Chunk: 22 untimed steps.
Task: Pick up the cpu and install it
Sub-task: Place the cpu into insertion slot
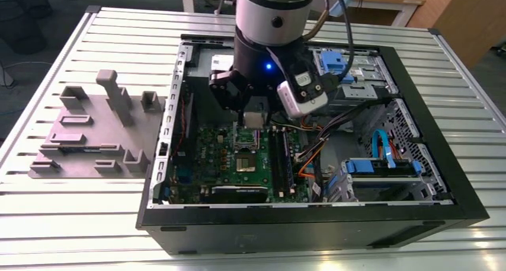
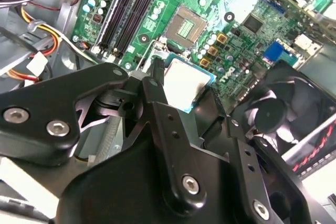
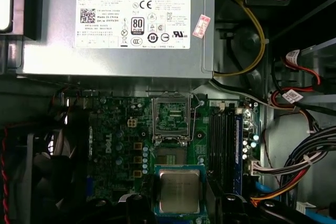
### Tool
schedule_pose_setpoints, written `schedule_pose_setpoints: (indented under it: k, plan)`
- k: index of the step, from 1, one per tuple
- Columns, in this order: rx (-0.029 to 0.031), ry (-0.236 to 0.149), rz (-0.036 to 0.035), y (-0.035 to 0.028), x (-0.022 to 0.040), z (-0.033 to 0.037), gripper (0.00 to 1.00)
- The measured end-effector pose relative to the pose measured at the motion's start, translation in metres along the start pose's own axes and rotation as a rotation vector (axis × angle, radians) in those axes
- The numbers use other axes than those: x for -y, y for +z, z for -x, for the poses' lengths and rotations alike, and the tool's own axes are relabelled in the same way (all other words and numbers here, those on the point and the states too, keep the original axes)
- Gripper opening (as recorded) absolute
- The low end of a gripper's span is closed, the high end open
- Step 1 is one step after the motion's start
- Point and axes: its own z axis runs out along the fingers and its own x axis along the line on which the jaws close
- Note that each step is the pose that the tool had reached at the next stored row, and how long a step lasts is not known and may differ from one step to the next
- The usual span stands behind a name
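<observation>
- Noted the pincer (image 2: 184, 86) pressed onto the cpu (image 2: 181, 80) in both wrist views, pinching it by two opposite edges, silver top toward the cameras.
- Saw the cpu held off the green motherboard (image 3: 121, 145), not seated, near the open socket (image 3: 170, 116).
- Logged long black memory sticks (image 3: 223, 140) just beside the socket.
- Marked the grey power supply (image 3: 121, 24) beyond the socket in the first wrist view.
- Recorded the open computer case (image 1: 316, 223) lying flat on the slatted table (image 1: 79, 223), with a grey block fixture (image 1: 95, 134) beside it at the exterior view's left.
</observation>
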Motion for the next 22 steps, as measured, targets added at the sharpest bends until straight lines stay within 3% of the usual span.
schedule_pose_setpoints:
  k: [4, 16, 22]
  plan:
    - [0.0001, 0.0, 0.0001, 0.0068, 0.0033, 0.0001, 0.47]
    - [0.0, 0.001, 0.0, 0.0286, 0.0042, 0.0005, 0.47]
    - [0.0001, 0.001, -0.0024, 0.0374, 0.0116, 0.0005, 0.47]
